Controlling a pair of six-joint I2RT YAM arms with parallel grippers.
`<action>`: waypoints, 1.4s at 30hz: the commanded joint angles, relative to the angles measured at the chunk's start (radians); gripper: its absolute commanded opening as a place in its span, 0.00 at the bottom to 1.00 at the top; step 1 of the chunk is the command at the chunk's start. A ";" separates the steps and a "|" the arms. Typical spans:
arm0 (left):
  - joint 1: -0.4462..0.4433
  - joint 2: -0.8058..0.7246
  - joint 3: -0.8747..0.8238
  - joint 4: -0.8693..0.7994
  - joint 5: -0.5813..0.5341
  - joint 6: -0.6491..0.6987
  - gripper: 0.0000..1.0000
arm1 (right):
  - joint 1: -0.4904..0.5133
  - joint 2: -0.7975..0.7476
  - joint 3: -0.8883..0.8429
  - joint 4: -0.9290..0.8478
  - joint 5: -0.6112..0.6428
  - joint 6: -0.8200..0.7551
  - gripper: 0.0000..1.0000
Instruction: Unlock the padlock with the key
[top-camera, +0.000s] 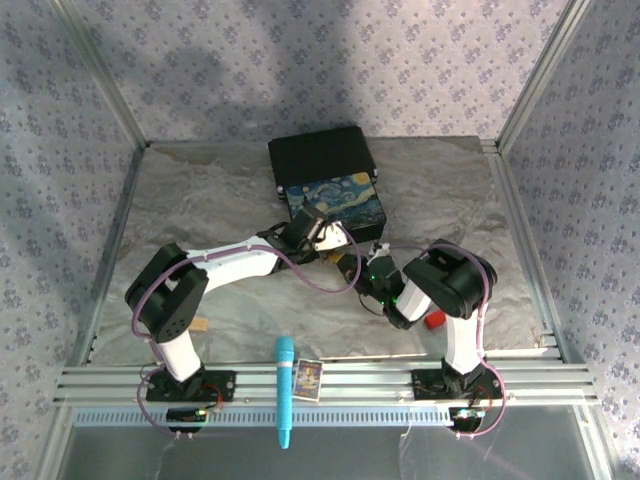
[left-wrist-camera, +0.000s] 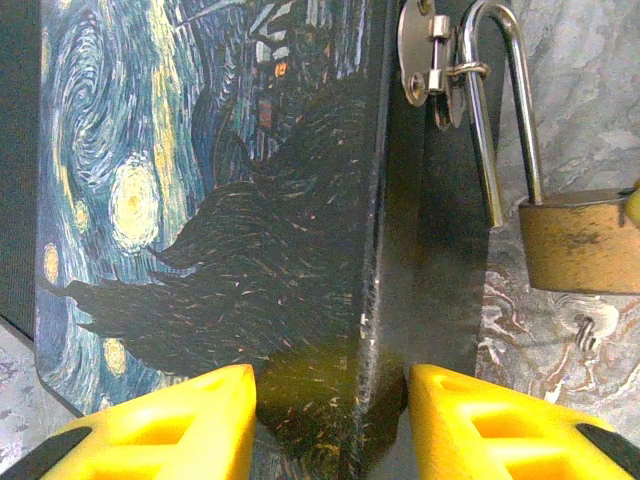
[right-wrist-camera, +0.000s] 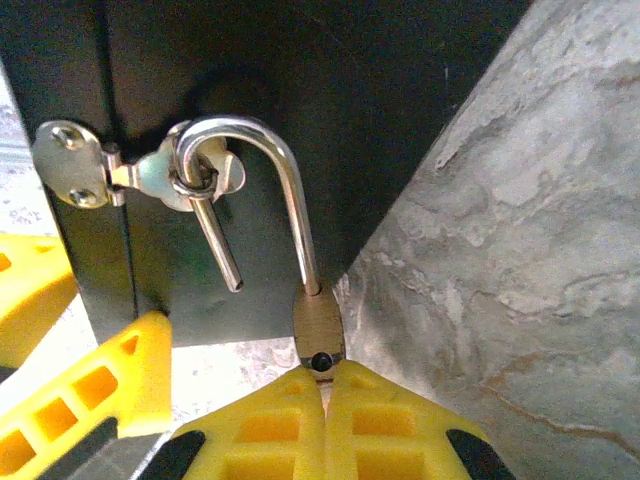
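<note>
L hand (left-wrist-camera: 330, 400), half apart, is clamping painted box (left-wrist-camera: 200, 200) at its corner. R hand (right-wrist-camera: 325, 385), pinched shut, is touching brass padlock (right-wrist-camera: 318, 325) edge at its tips. Silvery key (left-wrist-camera: 590, 325) is sitting below padlock, ahead-right of L hand. Marbled desk (right-wrist-camera: 520, 200) is lying open rightward.

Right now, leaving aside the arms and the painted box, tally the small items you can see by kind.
Padlock: 1
Key: 1
Blocks: 2 (red block, tan block)
Teal pen: 1
Card: 1
Total: 6
</note>
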 joint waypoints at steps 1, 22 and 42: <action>0.016 0.065 -0.042 -0.166 0.003 0.000 0.44 | 0.001 0.003 0.052 0.056 0.077 0.079 0.00; 0.022 0.071 -0.049 -0.163 -0.011 0.000 0.43 | -0.043 0.010 0.035 0.057 0.083 0.103 0.00; 0.012 0.057 -0.005 -0.179 -0.010 -0.039 0.44 | -0.003 -0.157 0.087 -0.493 0.098 -0.292 0.41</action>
